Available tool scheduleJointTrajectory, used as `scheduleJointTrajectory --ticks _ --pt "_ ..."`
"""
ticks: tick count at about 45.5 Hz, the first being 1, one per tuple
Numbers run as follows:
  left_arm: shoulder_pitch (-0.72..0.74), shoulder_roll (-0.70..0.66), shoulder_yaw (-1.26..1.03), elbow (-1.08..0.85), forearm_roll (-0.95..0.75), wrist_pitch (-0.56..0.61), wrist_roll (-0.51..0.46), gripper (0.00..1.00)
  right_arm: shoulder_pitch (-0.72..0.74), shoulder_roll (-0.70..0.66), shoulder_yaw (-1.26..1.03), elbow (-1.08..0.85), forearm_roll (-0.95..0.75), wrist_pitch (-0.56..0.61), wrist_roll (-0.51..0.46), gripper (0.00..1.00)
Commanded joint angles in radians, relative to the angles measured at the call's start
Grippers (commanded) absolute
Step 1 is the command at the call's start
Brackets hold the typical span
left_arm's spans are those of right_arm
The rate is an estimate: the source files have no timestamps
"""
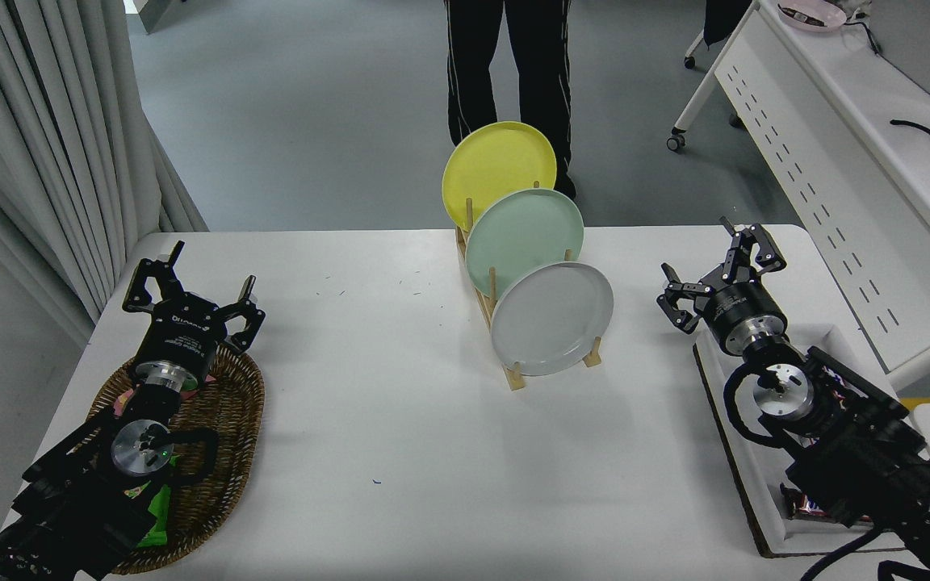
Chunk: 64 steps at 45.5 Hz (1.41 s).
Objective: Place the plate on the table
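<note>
The light grey plate [552, 318] stands tilted on edge in the nearest slot of a wooden rack [513, 373] at the centre of the white worktop [400, 420], in front of a mint green plate [524, 240] and a yellow plate [497, 171]. The right tool [719, 270], fingers spread wide and empty, hovers right of the rack, apart from the plate. The left tool [190, 294], likewise spread, is parked above a wicker basket [231, 420].

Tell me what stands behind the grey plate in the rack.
Right behind the grey plate stands a mint green plate, then a yellow plate, all upright in the wooden rack. Each front plate covers the lower part of the one behind.
</note>
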Motion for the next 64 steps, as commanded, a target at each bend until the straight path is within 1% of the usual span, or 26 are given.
scheduleJointTrajectory --ticks 1,26,46,52,58,64 --pt "0.0 0.0 -0.002 0.0 0.0 -0.002 0.001 1.0 -0.002 0.001 -0.008 0.0 0.0 0.001 0.0 0.99" --pt "0.0 0.0 0.0 0.0 0.0 0.0 0.001 1.0 -0.015 0.002 -0.012 -0.001 0.0 0.001 0.001 0.99" --pt "0.0 0.0 0.0 0.0 0.0 0.0 0.001 1.0 -0.001 0.001 -0.017 -0.009 0.009 0.01 0.0 1.0" --pt "0.0 0.0 0.0 0.0 0.0 0.0 0.001 1.0 0.024 -0.011 -0.037 -0.007 0.028 0.004 -0.002 0.99" --pt "0.0 0.0 0.0 0.0 0.0 0.0 0.001 1.0 0.047 -0.025 -0.115 0.005 0.112 -0.002 -0.006 0.99" --pt "0.0 0.0 0.0 0.0 0.0 0.0 0.001 1.0 0.096 -0.07 -0.284 0.023 0.236 -0.006 -0.008 0.99"
